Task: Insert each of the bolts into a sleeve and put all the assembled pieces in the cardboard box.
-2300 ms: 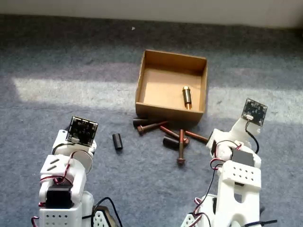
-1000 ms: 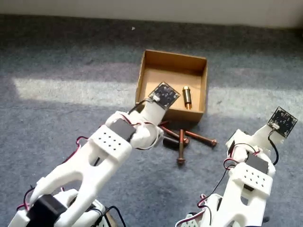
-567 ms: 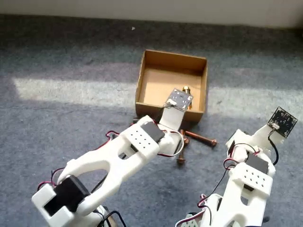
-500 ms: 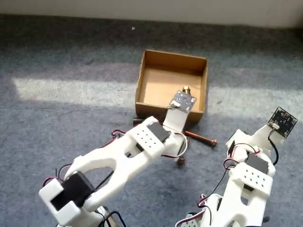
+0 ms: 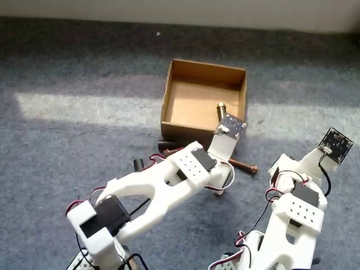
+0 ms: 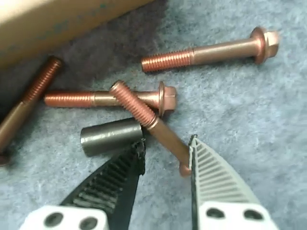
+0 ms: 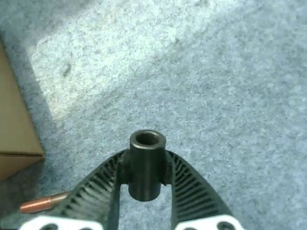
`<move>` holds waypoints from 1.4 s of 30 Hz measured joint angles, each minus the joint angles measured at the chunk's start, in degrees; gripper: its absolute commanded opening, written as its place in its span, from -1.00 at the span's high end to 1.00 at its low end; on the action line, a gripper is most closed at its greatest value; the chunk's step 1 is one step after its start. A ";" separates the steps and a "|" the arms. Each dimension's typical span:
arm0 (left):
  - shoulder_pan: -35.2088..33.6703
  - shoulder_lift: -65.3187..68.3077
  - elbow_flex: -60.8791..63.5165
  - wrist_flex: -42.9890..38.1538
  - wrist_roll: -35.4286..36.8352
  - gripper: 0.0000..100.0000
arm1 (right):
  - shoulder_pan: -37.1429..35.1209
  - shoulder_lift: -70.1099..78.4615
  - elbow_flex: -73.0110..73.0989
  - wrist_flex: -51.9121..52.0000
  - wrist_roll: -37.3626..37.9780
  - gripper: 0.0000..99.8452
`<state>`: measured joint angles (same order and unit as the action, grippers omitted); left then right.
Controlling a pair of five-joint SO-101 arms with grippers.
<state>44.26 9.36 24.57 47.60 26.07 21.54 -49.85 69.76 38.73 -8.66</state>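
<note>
Cardboard box (image 5: 185, 130) at upper centre of our high view, bolts (image 5: 243, 165) just below it, in the left wrist view we saw the left gripper (image 6: 167, 142) spread astride one bolt (image 6: 144, 114), dark sleeve (image 6: 111, 137) beside, in the right wrist view the right gripper (image 7: 145, 160) clamped a held sleeve (image 7: 146, 177).

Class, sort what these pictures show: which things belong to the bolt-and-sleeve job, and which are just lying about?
Part of the job:
cardboard box
assembled piece inside it
loose bolts
loose sleeve
held sleeve in the right gripper
left gripper, open

Just lying about:
grey carpet, the surface under everything
</note>
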 measured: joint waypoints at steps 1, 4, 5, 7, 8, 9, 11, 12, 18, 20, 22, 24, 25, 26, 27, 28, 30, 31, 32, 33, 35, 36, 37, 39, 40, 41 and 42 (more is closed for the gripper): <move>0.00 0.79 -0.35 -0.26 0.00 0.68 | 0.00 0.00 0.00 0.00 0.00 0.99; 0.00 3.69 -1.85 -0.53 0.09 0.74 | 0.00 0.00 0.00 0.00 0.00 0.99; 0.00 4.75 -2.20 -0.44 0.09 0.79 | 0.00 0.00 0.00 0.00 0.00 0.99; 0.00 5.19 -2.55 -0.26 0.18 0.93 | 0.00 0.00 0.00 0.00 0.00 0.99; 0.00 5.27 -2.73 -0.35 0.18 0.99 | 0.00 0.00 0.00 0.00 0.00 0.99; 0.00 5.45 -2.81 -0.44 0.18 0.99 | 0.00 0.00 0.00 0.00 0.00 0.99; 0.09 5.54 -2.90 -0.35 0.18 0.98 | 0.00 0.00 0.00 0.00 0.00 0.99; 0.09 5.54 -2.90 -0.35 0.18 0.99 | 0.00 0.00 0.00 0.00 0.00 0.99; 0.09 5.54 -3.34 0.88 0.18 0.99 | 0.00 0.00 0.00 0.00 0.00 0.99; 0.09 5.54 -3.78 2.02 0.18 0.99 | 0.00 0.00 0.00 0.00 0.00 0.99; 0.09 4.84 -3.78 3.60 0.18 0.99 | 0.00 0.00 0.00 0.00 0.00 0.99; 0.00 2.99 -3.78 5.63 0.18 0.99 | 0.00 0.00 0.00 0.00 0.00 0.99; -0.09 1.76 -3.78 6.68 0.18 0.99 | 0.00 0.00 0.00 0.00 0.00 0.99; -0.09 0.09 -3.78 8.00 0.18 0.99 | 0.00 0.00 0.00 0.00 0.00 0.99; -0.09 -1.67 -3.78 9.32 0.18 0.99 | 0.00 0.00 0.00 0.00 0.00 0.99; -0.09 -3.25 -3.78 10.46 0.18 0.99 | 0.00 0.00 0.00 0.00 0.00 0.99; -0.09 -6.51 -3.78 12.40 0.18 0.99 | 0.00 0.00 0.00 0.00 0.00 0.99; -0.09 -8.00 -3.52 13.01 0.18 0.99 | 0.00 0.00 0.00 0.00 0.00 0.99; -0.09 -9.67 -2.81 13.27 0.18 0.99 | 0.00 0.00 0.00 0.00 0.00 0.99; -0.26 -11.16 -1.93 13.54 0.18 0.99 | 0.00 0.00 0.00 0.00 0.00 0.99; -1.67 -13.54 -0.70 13.54 0.18 0.99 | 0.00 0.00 0.00 0.00 0.00 0.99; -3.08 -14.77 -0.35 13.71 0.44 0.99 | 0.00 0.00 0.00 0.00 0.00 0.99; -4.66 -15.91 0.00 13.89 1.05 0.99 | 0.00 0.00 0.00 0.00 0.00 0.99; -8.26 -17.93 1.05 14.07 4.75 0.99 | 0.00 0.00 0.00 0.00 0.00 0.99; -10.11 -18.90 1.67 14.07 7.12 0.99 | 0.00 0.00 0.00 0.00 0.00 0.99; -11.96 -19.78 2.46 14.07 9.67 0.99 | 0.00 0.00 0.00 0.00 0.00 0.99; -13.80 -20.57 2.99 14.07 12.22 0.99 | 0.00 0.00 0.00 0.00 0.00 0.99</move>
<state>30.46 -11.21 27.56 61.67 38.29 21.54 -49.85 69.76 38.73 -8.66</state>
